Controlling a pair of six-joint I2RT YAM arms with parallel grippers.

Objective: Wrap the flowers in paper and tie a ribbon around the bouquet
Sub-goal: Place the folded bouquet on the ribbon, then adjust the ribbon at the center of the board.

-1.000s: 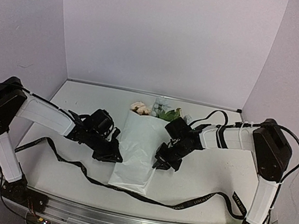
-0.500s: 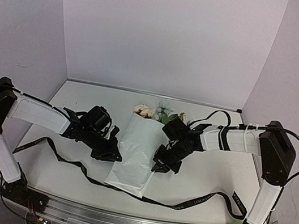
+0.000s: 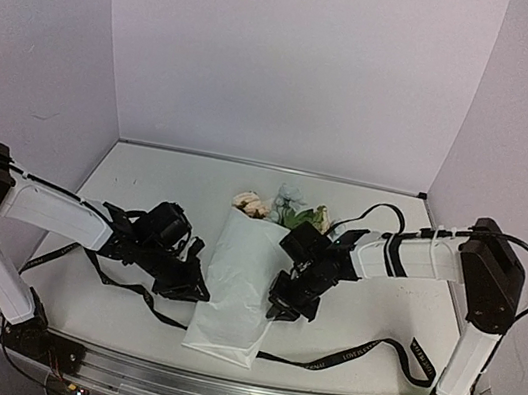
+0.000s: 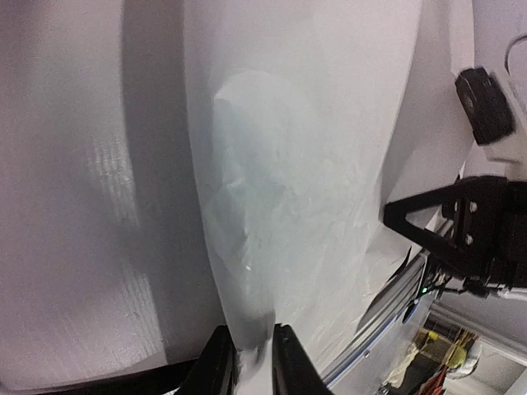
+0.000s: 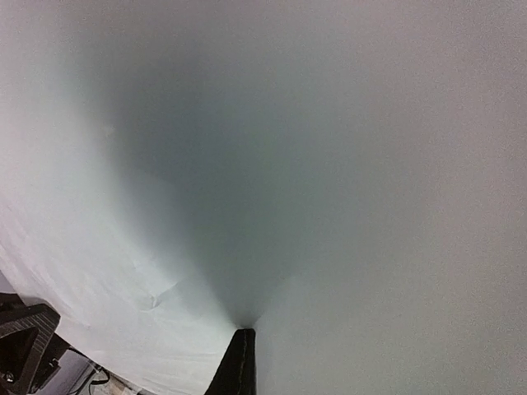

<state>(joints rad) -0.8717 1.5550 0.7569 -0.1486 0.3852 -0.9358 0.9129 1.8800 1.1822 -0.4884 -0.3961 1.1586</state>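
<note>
The bouquet lies in the middle of the table, a white paper cone with peach and pale blue flowers sticking out at its far end. My left gripper is at the cone's left edge. In the left wrist view its jaws stand narrowly apart with a fold of paper caught between them. My right gripper is at the right edge, where the fingers show as one dark wedge with the paper puckered into it. The black ribbon runs across the table under the cone's near end.
The ribbon's left part trails beneath my left arm. A metal rail borders the near table edge. Lilac walls close the back and sides. My right arm's black bracket shows across the paper in the left wrist view.
Both grippers have moved toward the near edge and drawn the paper cone with them. The flowers have shifted slightly nearer too. The ribbon has stayed in place.
</note>
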